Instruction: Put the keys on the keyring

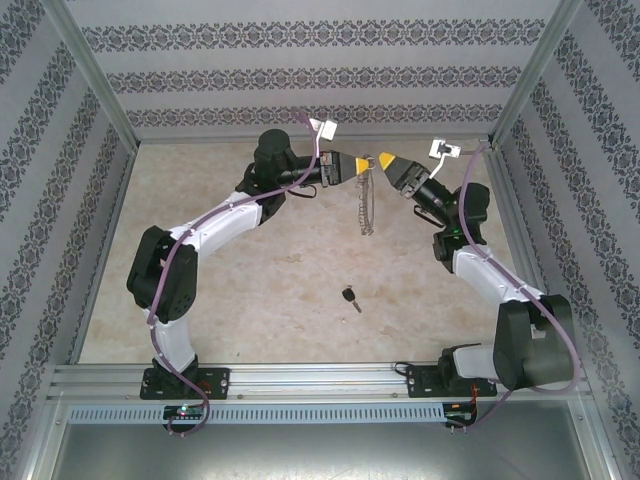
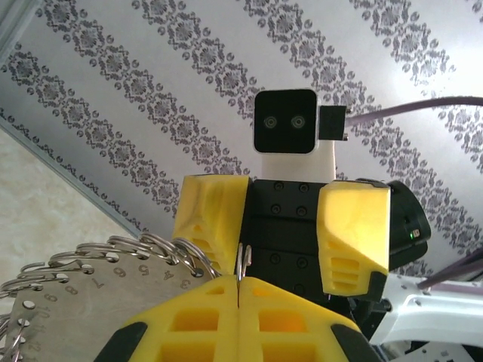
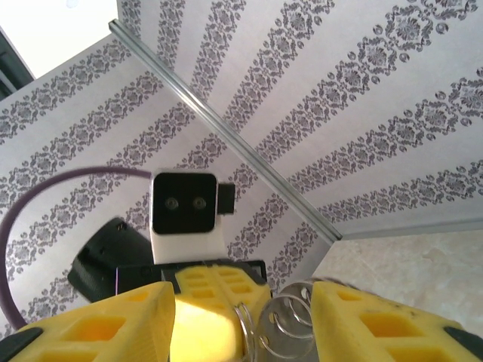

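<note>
The keyring [image 1: 366,207] is a silvery hoop fringed with small metal pieces, and it hangs edge-on above the table's far middle. My left gripper [image 1: 358,166] is shut on its top. In the left wrist view the shut yellow fingertips [image 2: 226,302] pinch a thin wire loop, and the keyring's numbered plate [image 2: 75,290] spreads to the left. My right gripper [image 1: 385,160] faces it tip to tip, open, with its fingers [image 2: 355,234] either side of the loop. In the right wrist view the keyring [image 3: 285,332] sits between my spread jaws. The black-headed key [image 1: 351,297] lies on the table.
Patterned walls [image 1: 300,80] and metal frame posts [image 1: 95,75] close in the beige table [image 1: 250,290] on three sides. An aluminium rail [image 1: 320,380] carrying both arm bases runs along the near edge. The key lies in open tabletop between the arms.
</note>
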